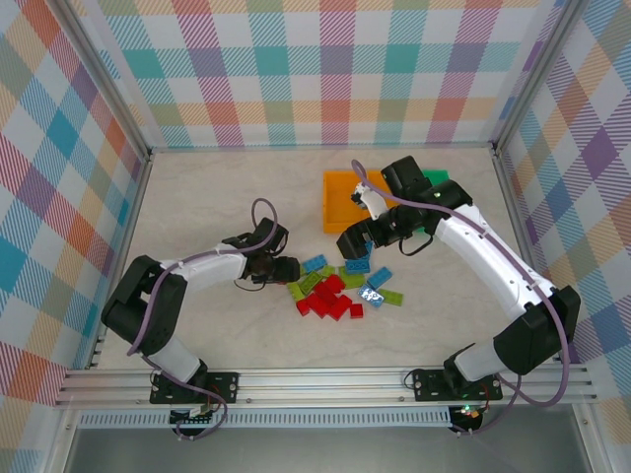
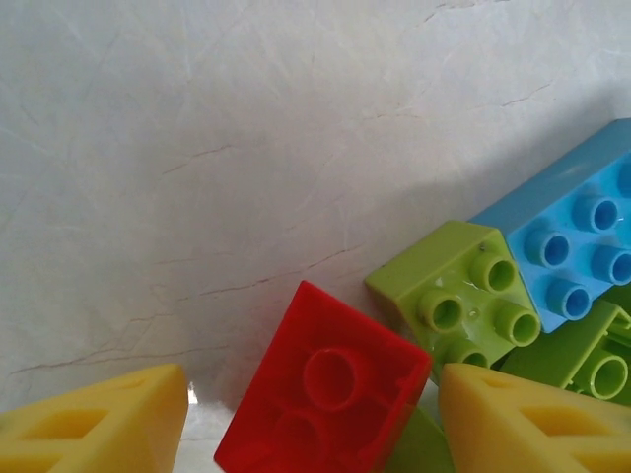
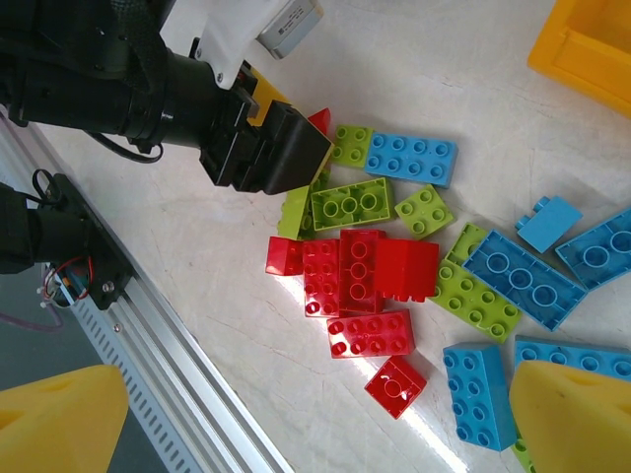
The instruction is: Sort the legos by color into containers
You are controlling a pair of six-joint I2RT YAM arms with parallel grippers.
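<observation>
The left fingers (image 2: 94,424), two yellow wedge-shaped plastic tips, stand apart on either side of a glossy red brick (image 2: 325,394) at the left edge of the pile. They do not press on it yet. The brick sits skewed, one corner pointing away from the wrist, its long axis running back between the tips. Just beyond it, a lime-green square brick (image 2: 454,301) with four hollow studs touches a longer light-blue brick (image 2: 572,241) that slants up and to the right.

The right fingers (image 3: 577,419), also yellow, are spread wide and hold nothing. They hang above the pile of bricks (image 3: 394,266), where red ones are bunched in the middle and green and blue ones lie scattered around, studs mostly up. All rest on a pale, marble-veined tabletop (image 2: 197,148).

Past the pile stands an orange bin (image 1: 340,202), smooth-walled and rectangular. A green bin (image 1: 439,179) sits just to its right, partly behind the right arm.
</observation>
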